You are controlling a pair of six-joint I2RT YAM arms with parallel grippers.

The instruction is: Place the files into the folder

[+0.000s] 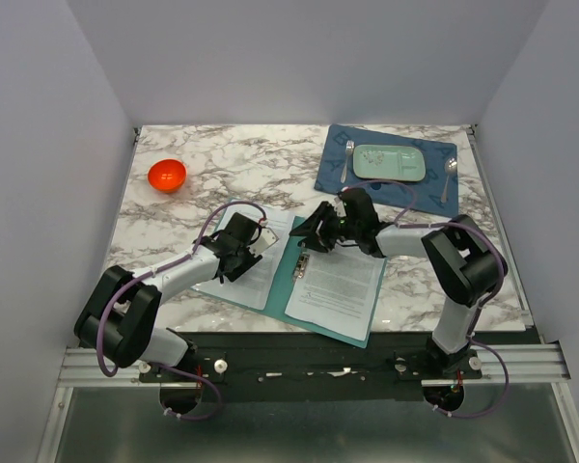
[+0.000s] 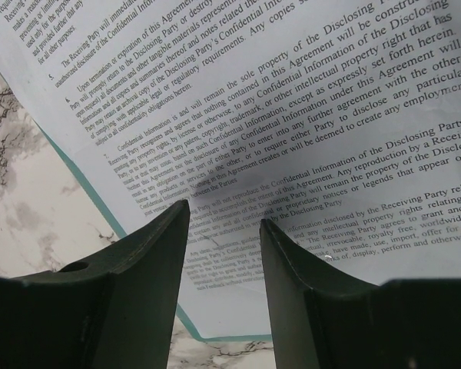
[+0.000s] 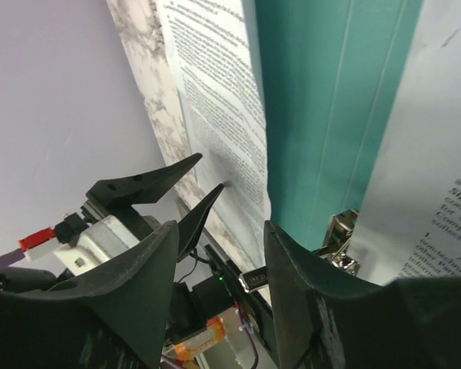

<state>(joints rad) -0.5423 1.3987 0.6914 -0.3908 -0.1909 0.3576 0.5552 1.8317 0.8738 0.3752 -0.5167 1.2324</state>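
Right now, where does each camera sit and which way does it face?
Top external: above and behind the robot, looking down on the open folder; the left arm and right arm show.
Left wrist: on the left arm, facing down at the left sheet; the left gripper frames it.
Right wrist: on the right arm, facing across the folder's spine toward the left gripper; the right gripper shows.
Shared: both wrist views show the left sheet.

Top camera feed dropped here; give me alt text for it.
An open teal folder lies on a marble table with a printed sheet on each leaf. The left gripper hangs open over the left sheet, the right gripper open over the spine, near the clip. An orange bowl sits back left, a blue placemat with a tray back right.
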